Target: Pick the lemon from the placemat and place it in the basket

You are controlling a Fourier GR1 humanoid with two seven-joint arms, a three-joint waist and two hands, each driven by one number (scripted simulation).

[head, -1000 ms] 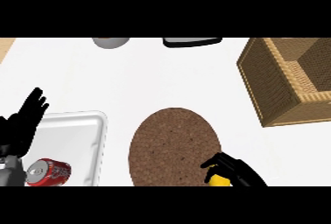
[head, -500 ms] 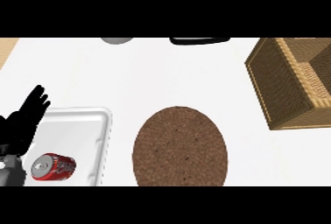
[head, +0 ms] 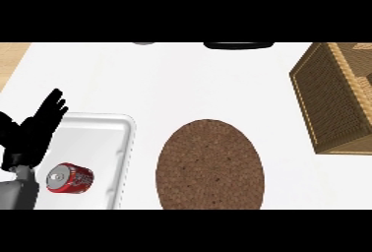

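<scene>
One robot hand shows, the left robot hand (head: 33,135), at the table's (head: 181,83) left edge. Its black fingers are straight and spread apart, pointing toward the far edge and holding nothing. It overlaps the left rim of a white tray (head: 102,129) that sits by the near left corner; whether it touches the rim cannot be told. A red can (head: 70,178) lies on its side in the tray's near part, just beside the grey forearm (head: 16,194). Only a narrow strip of bare table separates the tray's right rim from the round brown placemat (head: 209,165), which lies toward the near edge around the table's middle. The woven basket (head: 327,103) stands at the right edge, partly cut off, with a strip of bare table between its near left corner and the placemat. A broad bare stretch runs from the tray and placemat to the far edge, where a black object (head: 238,45) lies, only partly seen. The lemon does not show in this view, so its place cannot be told.
</scene>
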